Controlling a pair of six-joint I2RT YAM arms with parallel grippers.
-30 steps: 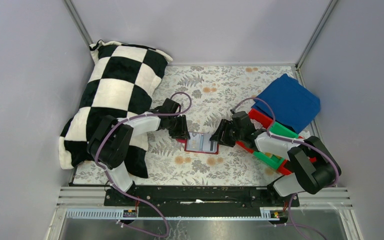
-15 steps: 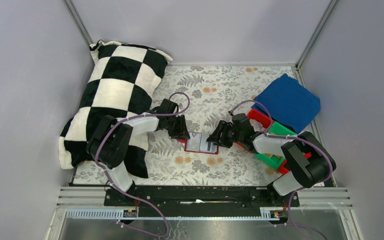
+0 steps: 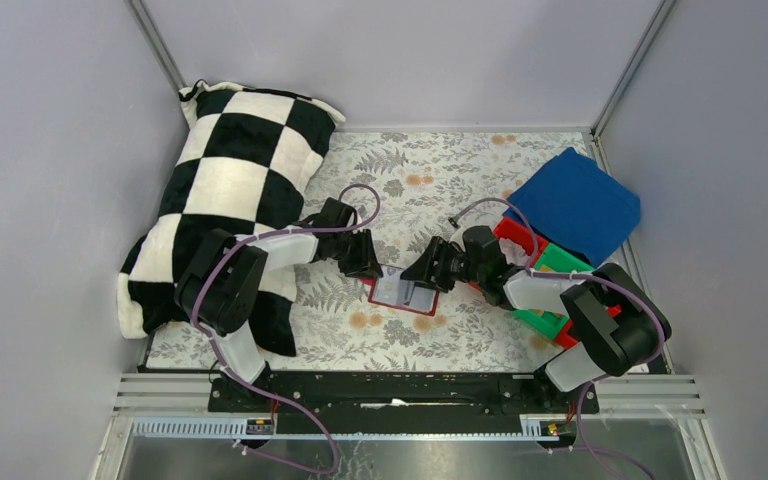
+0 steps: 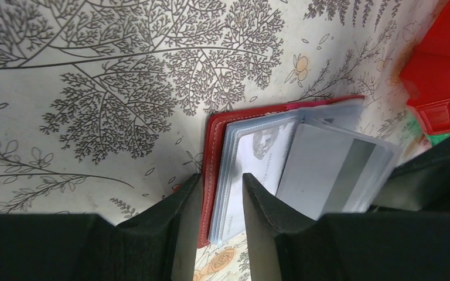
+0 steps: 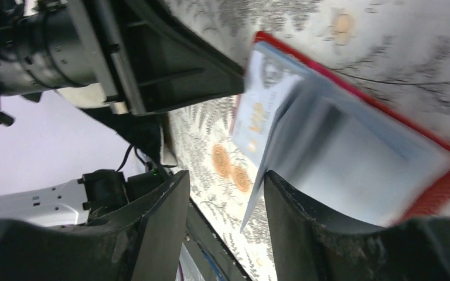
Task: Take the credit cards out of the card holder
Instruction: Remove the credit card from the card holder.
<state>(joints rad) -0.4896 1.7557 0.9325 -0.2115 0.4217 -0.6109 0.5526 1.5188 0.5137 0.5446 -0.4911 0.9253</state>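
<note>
Left gripper (image 4: pixel 221 177) set narrow, nipping the stitched red edge of the card holder (image 4: pixel 211 146) together with its clear sleeves; right gripper (image 5: pixel 225 178) part-open, a raised sleeve leaf leaning on one finger, not clamped as far as shows; holder lies open on the floral table (image 3: pixel 460 170) between the two arms, the credit cards (image 4: pixel 328 175) inside their sleeves, none out; red bins (image 3: pixel 515 238) just beside the right arm. Risk, in my judgement: the right jaws close on slippery plastic rather than card, dragging the whole holder or tearing the leaf; a slipping left hold would free it.
</note>
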